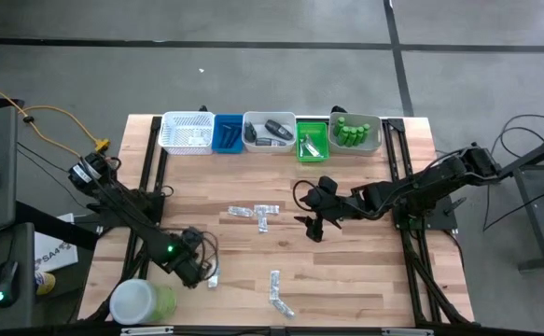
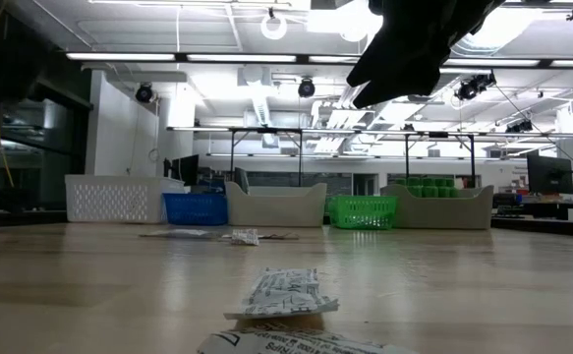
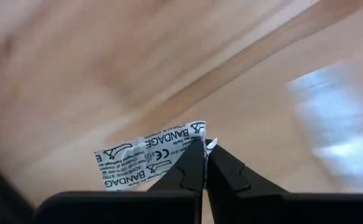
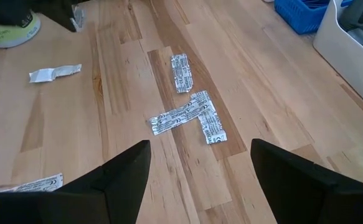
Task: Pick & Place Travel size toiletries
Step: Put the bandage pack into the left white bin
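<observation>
L gripper [image 3: 205, 163]: pinched tight on bandage sachet [image 3: 147, 158], near table's front-left.
R gripper [image 4: 200, 177]: jaws wide, empty, right of sachet cluster [image 4: 190, 115] mid-table.
Progress: early; several sachets still loose, trays [image 1: 270, 133] at back partly filled.

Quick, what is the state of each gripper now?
Left gripper: shut on a bandage sachet.
Right gripper: open, holding nothing, above the table.

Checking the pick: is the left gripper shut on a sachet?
Shut on it: the left gripper has its fingertips pressed together on the bandage sachet edge.
</observation>
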Motion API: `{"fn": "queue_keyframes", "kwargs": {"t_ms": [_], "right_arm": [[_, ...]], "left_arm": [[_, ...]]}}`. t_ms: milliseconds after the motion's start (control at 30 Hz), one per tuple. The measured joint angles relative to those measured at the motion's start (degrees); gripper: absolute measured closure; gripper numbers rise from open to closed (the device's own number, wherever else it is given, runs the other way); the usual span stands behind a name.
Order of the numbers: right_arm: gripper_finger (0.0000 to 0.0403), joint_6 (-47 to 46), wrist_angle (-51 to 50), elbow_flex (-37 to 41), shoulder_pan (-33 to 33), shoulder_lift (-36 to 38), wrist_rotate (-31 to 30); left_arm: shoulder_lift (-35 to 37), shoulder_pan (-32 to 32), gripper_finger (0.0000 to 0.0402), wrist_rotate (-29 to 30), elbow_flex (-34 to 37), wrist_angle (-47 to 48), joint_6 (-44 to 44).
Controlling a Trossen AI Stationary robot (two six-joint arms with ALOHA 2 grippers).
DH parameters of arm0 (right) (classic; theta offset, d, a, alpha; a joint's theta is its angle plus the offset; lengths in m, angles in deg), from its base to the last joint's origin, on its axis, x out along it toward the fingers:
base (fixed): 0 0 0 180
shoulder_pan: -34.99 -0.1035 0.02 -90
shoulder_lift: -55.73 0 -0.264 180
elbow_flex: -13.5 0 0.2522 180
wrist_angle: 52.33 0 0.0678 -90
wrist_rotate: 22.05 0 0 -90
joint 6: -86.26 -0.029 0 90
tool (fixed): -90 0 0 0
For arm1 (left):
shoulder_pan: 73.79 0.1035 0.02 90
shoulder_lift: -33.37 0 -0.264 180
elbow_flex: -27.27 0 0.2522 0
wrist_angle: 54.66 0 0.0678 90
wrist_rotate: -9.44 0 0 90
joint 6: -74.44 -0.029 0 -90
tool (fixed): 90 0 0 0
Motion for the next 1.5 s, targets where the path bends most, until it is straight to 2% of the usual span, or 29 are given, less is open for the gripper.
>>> {"fn": "queue_keyframes", "kwargs": {"t_ms": [200,300,367,467,567,833,933,1067,1200,1267,1367,1500], "right_arm": [[0.0133,0.0,0.0,0.0,0.0,0.0,0.0],[0.0133,0.0,0.0,0.0,0.0,0.0,0.0],[0.0133,0.0,0.0,0.0,0.0,0.0,0.0],[0.0133,0.0,0.0,0.0,0.0,0.0,0.0],[0.0133,0.0,0.0,0.0,0.0,0.0,0.0],[0.0133,0.3,0.0,0.0,0.0,0.0,-0.1],[0.0133,0.6,0.0,0.0,0.0,0.0,-0.2],[0.0133,0.6,0.0,0.0,0.0,0.0,-0.2],[0.0133,0.7,0.0,0.0,0.0,0.0,-0.2],[0.0133,0.9,0.0,0.0,0.0,0.0,-0.2],[0.0133,1.1,-0.2,0.0,0.0,0.0,-0.2],[0.0133,1.0,-0.3,0.0,0.0,0.0,-0.2]], "left_arm": [[3.5,8.6,0.0400,10.4,-9.1,13.9,-19.9],[4.9,15.0,0.0400,17.5,-13.5,23.4,-29.4],[5.6,20.6,0.0400,23.0,-16.1,27.9,-32.7],[6.9,30.3,0.0401,28.0,-18.3,30.4,-39.0],[7.6,40.7,0.0401,29.2,-18.5,28.0,-47.8],[7.8,65.6,0.0401,29.0,-18.5,18.9,-67.9],[7.8,72.9,0.0401,25.3,-18.2,13.9,-72.9],[7.9,80.3,0.0401,19.1,-14.5,4.4,-77.3],[7.9,86.5,0.0401,15.9,-9.6,-4.5,-78.1],[7.8,88.6,0.0401,16.2,-8.4,-6.6,-78.3],[7.9,88.4,0.0398,17.2,-8.4,-7.5,-77.7],[7.9,88.3,0.0372,16.7,-8.4,-7.5,-77.7]]}}
